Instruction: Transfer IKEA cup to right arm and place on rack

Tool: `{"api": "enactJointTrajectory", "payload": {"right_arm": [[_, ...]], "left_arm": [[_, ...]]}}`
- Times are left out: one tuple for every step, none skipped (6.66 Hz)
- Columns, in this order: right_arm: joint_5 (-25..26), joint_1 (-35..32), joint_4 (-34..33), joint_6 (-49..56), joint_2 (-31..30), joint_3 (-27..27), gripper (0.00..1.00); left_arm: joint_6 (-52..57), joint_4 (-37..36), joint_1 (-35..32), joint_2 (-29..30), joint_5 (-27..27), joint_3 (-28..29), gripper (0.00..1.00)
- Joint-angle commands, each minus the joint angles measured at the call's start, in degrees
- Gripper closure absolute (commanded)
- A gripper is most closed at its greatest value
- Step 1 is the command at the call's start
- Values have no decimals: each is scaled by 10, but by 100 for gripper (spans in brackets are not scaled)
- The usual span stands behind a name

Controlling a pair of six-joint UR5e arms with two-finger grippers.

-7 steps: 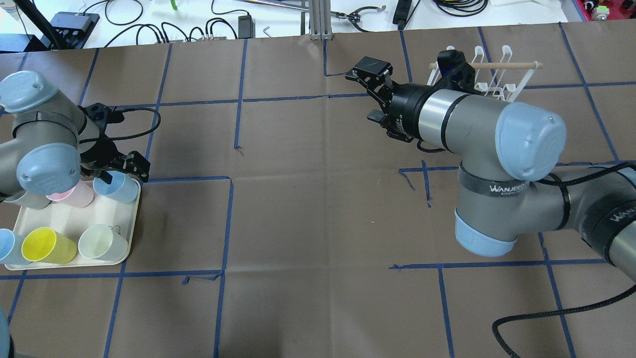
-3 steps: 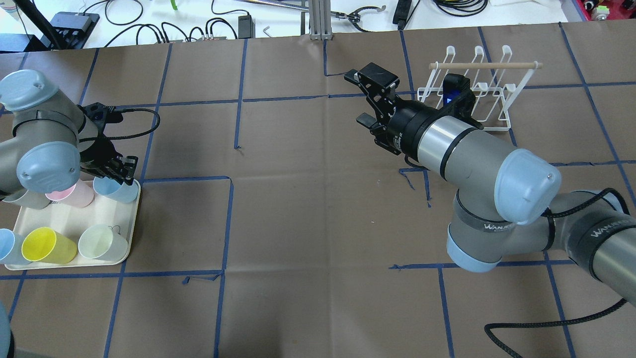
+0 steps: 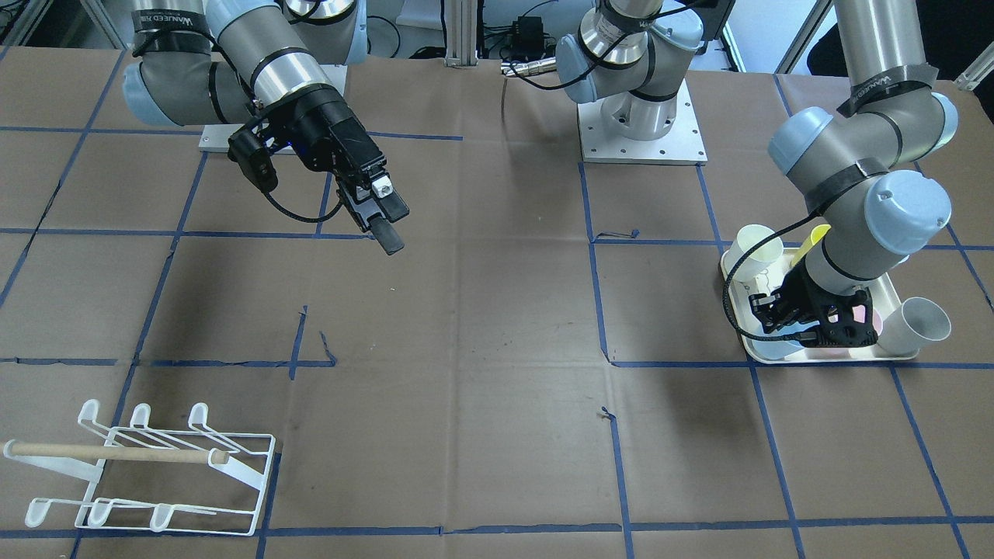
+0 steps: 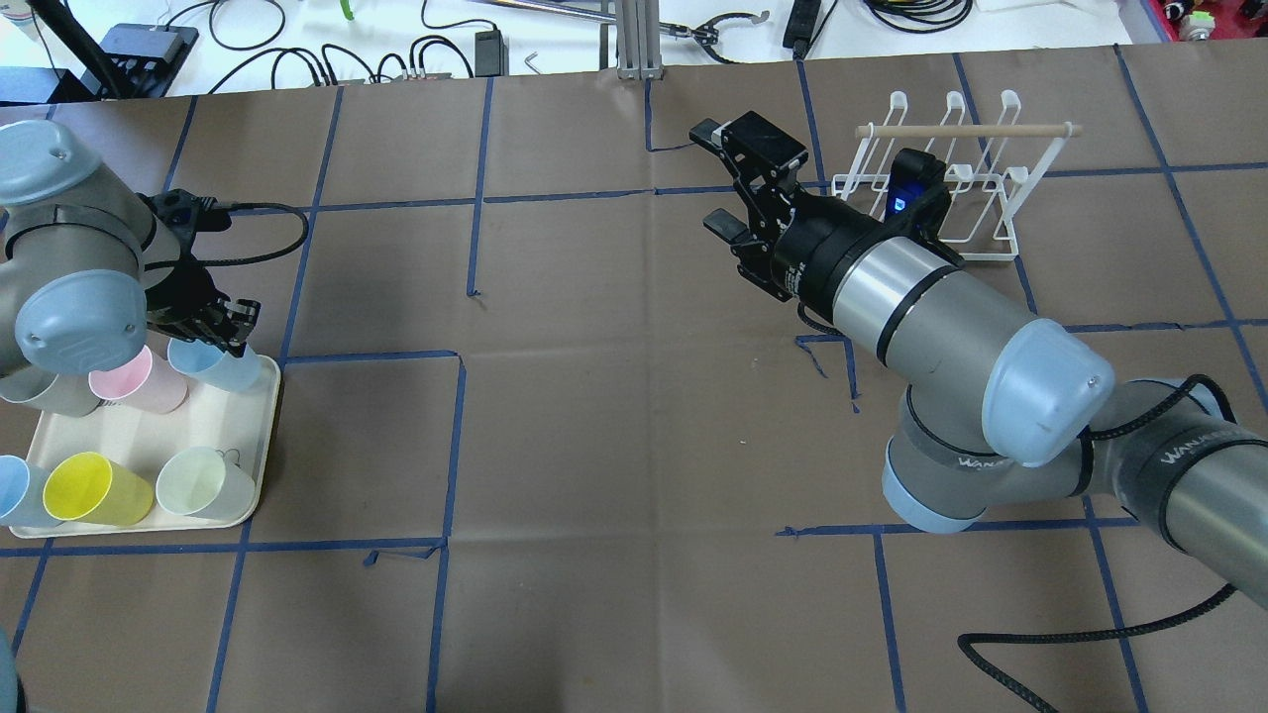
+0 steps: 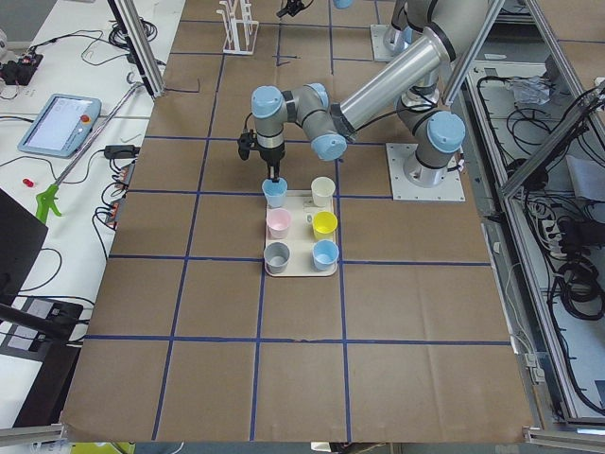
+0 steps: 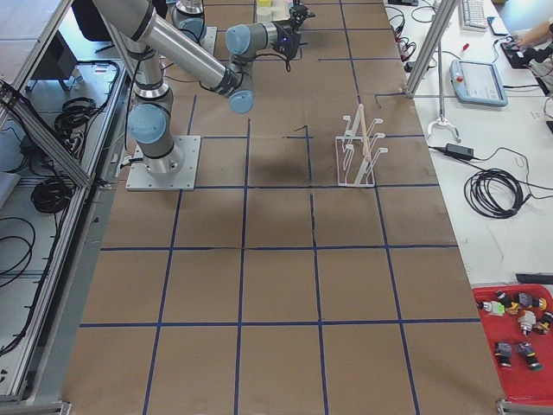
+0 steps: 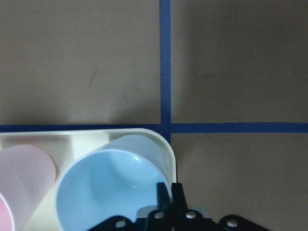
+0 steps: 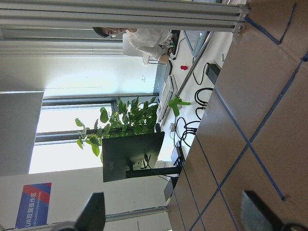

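This is a robotics lab. The right arm [image 4: 941, 317] and the left arm [image 4: 69, 257] are industrial jointed machines. One stands on a bolted steel plate [image 3: 683, 147] at 1 o'clock in the front-facing view. The counter [image 4: 614, 416] is papered brown and ruled into squares with blue tape [image 4: 482, 178], and aluminium framing [image 5: 140, 52] edges it. In the right-side view a white side bench [image 6: 432, 216] carries a teach pendant [image 6: 478, 79] at 2 o'clock, coiled cables [image 6: 494, 192] at 3 and a red bin of small parts [image 6: 518, 346] at 4. The right wrist view shows a monitor [image 8: 132, 154], a leafy plant [image 8: 125, 120] and a person [image 8: 139, 41] at a desk.
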State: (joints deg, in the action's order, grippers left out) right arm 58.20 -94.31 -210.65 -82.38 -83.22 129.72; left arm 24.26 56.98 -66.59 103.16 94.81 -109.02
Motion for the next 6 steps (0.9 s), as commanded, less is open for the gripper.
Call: {"api": "enactJointTrajectory", "payload": {"right_arm": [[1, 0, -2, -2, 4, 0, 0], [1, 0, -2, -2, 4, -1, 0], [1, 1, -2, -2, 5, -1, 0], [1, 0, -2, -2, 4, 0, 0], [1, 0, -2, -2, 5, 0, 0], [1, 0, -3, -2, 10, 0, 0]], "left_arm": [[-3, 103, -5, -19, 3, 86, 100], [-6, 179, -7, -9, 1, 157, 100], [-6, 234, -9, -3, -2, 212, 100], [-4, 247, -17, -3, -11, 237, 100], [-4, 241, -32, -10, -56, 245, 100], [-4, 237, -38, -23, -121, 259, 100]]}}
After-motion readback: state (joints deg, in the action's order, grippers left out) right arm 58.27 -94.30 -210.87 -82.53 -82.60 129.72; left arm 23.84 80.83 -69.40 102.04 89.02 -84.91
